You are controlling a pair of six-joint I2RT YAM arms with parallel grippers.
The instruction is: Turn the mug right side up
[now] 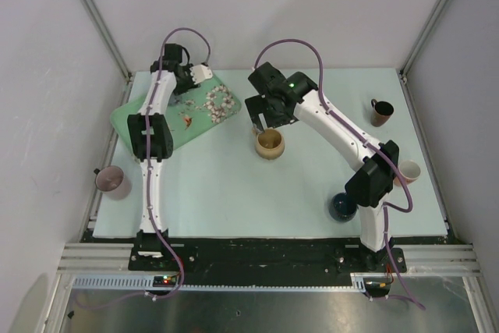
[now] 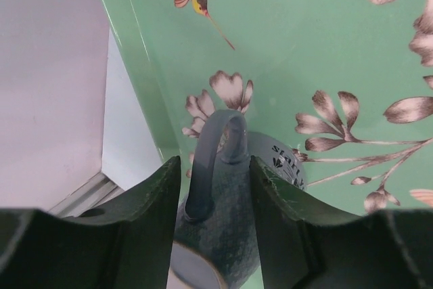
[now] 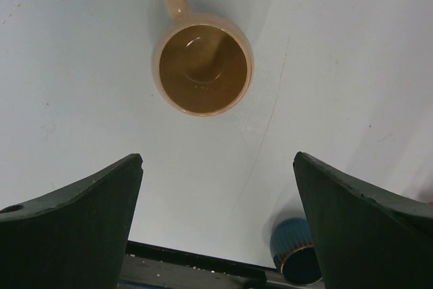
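1. From my remote seat I read this as a robotics lab test cell, not a home or a kitchen.
2. Plain white walls close it in, held by bare aluminium frame posts.
3. The pale table ends at a black plate, where my left arm and right arm are bolted down, with a slotted cable duct in front.
4. Purple cables loop loose over both arms.
5. Unmatched mugs stand scattered near a flowered green tray, like test props.
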